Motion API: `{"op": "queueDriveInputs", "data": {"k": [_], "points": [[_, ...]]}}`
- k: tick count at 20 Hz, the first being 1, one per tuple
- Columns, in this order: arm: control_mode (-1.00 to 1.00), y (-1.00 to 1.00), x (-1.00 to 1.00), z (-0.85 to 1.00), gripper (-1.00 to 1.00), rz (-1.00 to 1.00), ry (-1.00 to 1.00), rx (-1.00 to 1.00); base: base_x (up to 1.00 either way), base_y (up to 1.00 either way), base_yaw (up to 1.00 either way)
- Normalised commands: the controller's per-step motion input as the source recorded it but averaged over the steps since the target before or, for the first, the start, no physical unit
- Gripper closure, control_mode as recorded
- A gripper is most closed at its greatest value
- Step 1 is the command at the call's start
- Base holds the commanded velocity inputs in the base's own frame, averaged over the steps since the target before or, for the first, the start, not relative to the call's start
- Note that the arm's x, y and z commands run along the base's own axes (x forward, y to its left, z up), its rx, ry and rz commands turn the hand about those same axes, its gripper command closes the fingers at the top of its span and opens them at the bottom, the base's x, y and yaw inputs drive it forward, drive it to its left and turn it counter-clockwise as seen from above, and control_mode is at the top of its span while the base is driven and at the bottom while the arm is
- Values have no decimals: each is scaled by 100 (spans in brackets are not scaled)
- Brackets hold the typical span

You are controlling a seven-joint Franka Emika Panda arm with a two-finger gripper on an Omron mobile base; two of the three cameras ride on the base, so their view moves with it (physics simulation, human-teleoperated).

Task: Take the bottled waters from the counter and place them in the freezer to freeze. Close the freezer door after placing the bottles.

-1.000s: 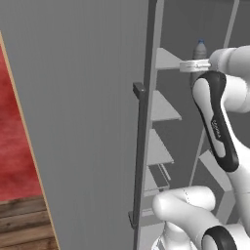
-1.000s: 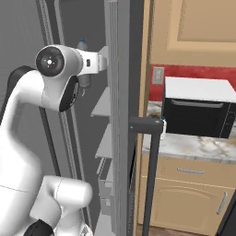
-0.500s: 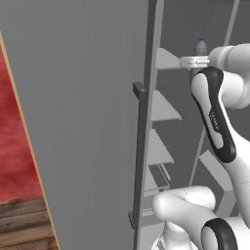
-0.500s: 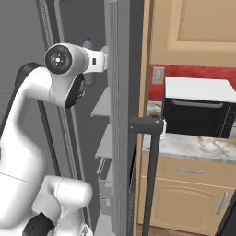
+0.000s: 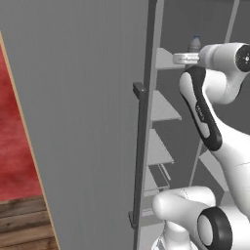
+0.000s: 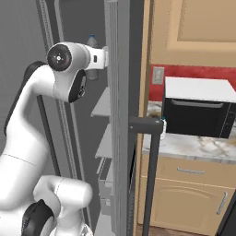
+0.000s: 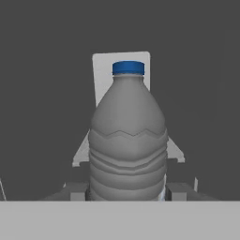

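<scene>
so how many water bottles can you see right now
1. The bottle, grey and blue-capped, stands upright between the gripper fingers, up inside the open freezer near an upper shelf. A second one may be hidden by the freezer door.

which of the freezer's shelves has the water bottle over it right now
The top shelf. The blue-capped bottle stands upright between the gripper's fingers, level with that highest shelf, while the grey shelves lower down hold no bottle.
</scene>
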Motion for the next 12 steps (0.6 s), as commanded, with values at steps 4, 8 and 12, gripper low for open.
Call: {"op": "queueDriveInputs", "data": {"k": [4,8,12], "points": [[-100,-8,37,0,100,0,-6,0,0,0,0],[-100,-8,31,0,100,0,-13,0,0,0,0],[-100,-1,24,0,100,0,-13,0,0,0,0]]}}
